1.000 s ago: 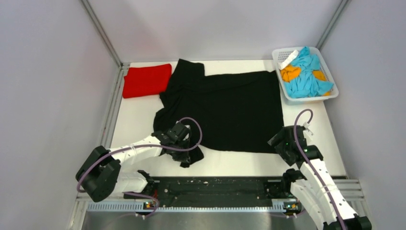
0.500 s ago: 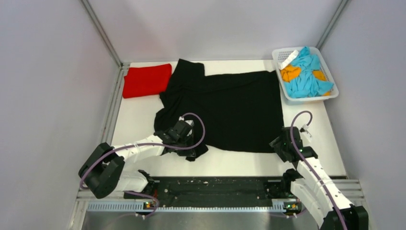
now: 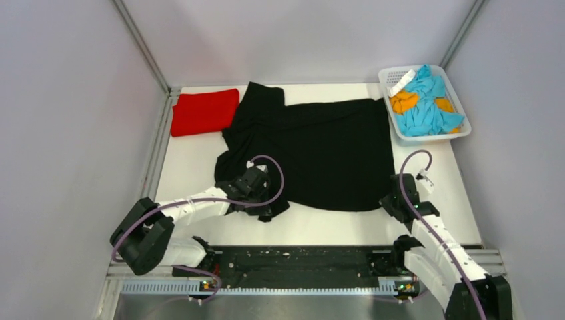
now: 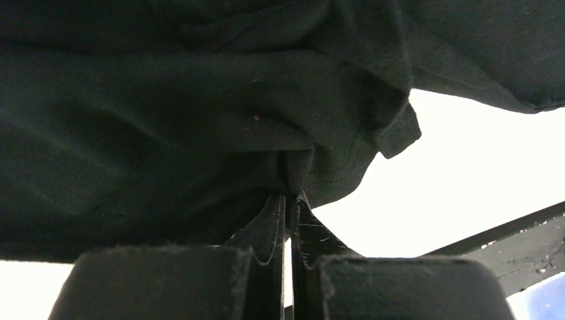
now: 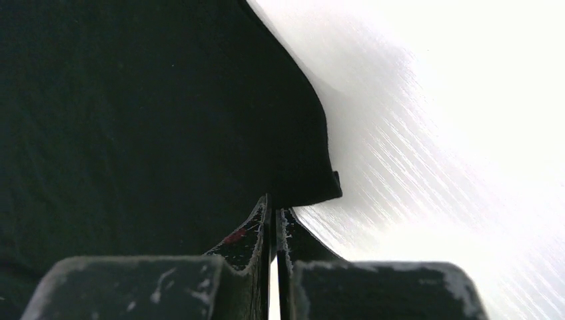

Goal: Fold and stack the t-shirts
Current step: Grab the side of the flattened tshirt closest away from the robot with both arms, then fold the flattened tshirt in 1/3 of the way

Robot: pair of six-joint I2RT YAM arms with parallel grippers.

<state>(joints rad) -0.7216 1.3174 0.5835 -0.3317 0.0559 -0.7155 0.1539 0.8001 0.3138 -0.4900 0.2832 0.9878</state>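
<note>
A large black t-shirt (image 3: 320, 150) lies spread across the white table (image 3: 193, 167). A folded red t-shirt (image 3: 204, 111) rests at the back left, touching the black one's sleeve. My left gripper (image 3: 261, 197) is shut on bunched cloth of the black t-shirt (image 4: 200, 120) at its near left corner, and a fold hangs past the fingertips (image 4: 278, 220). My right gripper (image 3: 394, 200) is shut on the near right corner of the black t-shirt (image 5: 146, 120), its hem edge pinched between the fingertips (image 5: 263, 223).
A white lattice basket (image 3: 460, 130) with blue and orange cloths stands at the back right. Grey walls and metal rails close in both sides. A black strip with the arm bases (image 3: 300, 261) runs along the near edge.
My right gripper has slid forward onto the shirt's near right corner and closed on it. My left gripper has carried its bunched cloth a little to the right and away from the near edge.
</note>
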